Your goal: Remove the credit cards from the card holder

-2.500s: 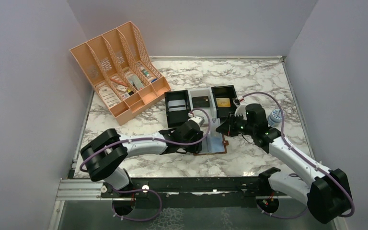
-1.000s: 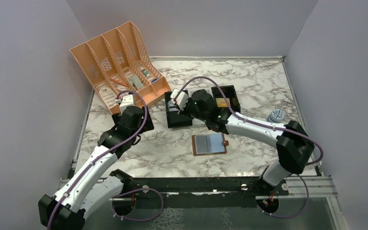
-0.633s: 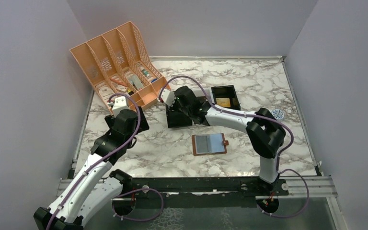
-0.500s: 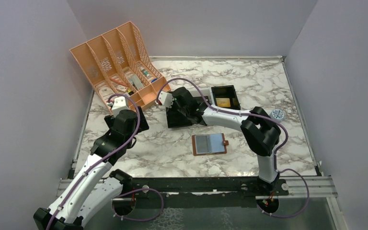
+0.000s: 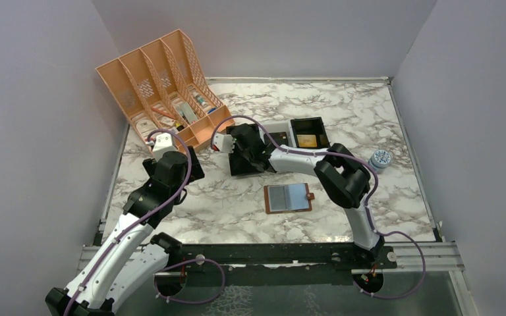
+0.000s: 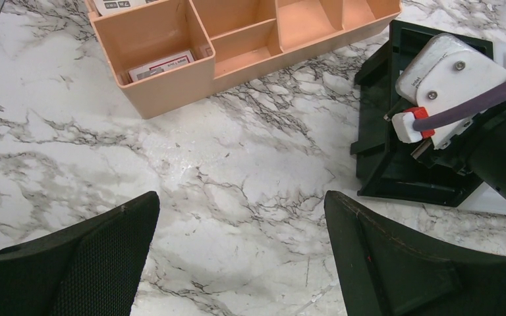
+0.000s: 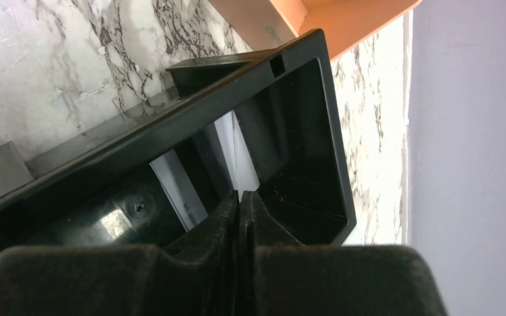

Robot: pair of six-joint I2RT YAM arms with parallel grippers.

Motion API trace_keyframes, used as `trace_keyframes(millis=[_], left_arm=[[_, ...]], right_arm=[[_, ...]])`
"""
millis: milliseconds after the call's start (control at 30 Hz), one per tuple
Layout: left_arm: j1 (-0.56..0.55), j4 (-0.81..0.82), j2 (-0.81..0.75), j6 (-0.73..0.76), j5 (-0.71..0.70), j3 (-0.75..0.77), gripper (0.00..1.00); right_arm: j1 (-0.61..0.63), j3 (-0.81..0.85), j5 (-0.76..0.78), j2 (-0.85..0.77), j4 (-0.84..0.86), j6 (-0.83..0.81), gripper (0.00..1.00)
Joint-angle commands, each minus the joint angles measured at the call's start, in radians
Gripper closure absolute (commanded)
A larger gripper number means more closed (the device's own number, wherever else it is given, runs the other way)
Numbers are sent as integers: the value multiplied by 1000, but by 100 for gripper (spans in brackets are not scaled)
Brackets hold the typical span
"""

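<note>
While your right gripper [image 7: 239,197] sits inside the black tray [image 7: 333,138] w/ jaws all but closed on the edge of a pale credit card [image 7: 234,155] standing on end, a 2nd pale card [image 7: 181,191] leans just beside it. Card holder [image 5: 288,197] lies spread flat on the marble table [image 5: 237,210], apart from both arms. Your left gripper [image 6: 240,217] hovers jaws wide over bare marble btwn the orange organizer [image 6: 171,92] and that tray, and the right arm's white camera block [image 6: 448,72] hides much of the tray from that side.
</note>
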Motion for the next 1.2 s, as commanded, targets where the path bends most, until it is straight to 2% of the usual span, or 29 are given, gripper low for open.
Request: trace_keyframes(millis=[0,133,267,733,767,800,1167], left_arm=[[3,-11,-14,4,-18,16,1],[4,-11,-11,8,-13,16,1],[4,-12,-10,9,-11,15,1],[4,-10,15,17,7,18,1],[4,-11,16,18,6,18,1],[4,-10,17,17,8,19,1],[4,-10,21,18,13,17,1]], right_arm=[[4,44,25,40,25,-22,93],[5,55,-12,44,-36,0,89],[5,38,-41,30,-46,2,76],[-3,34,-17,27,-89,9,74],[-3,35,-19,26,-94,11,67],[-4,37,-18,25,-100,13,65],[-5,58,-5,8,-88,68,64]])
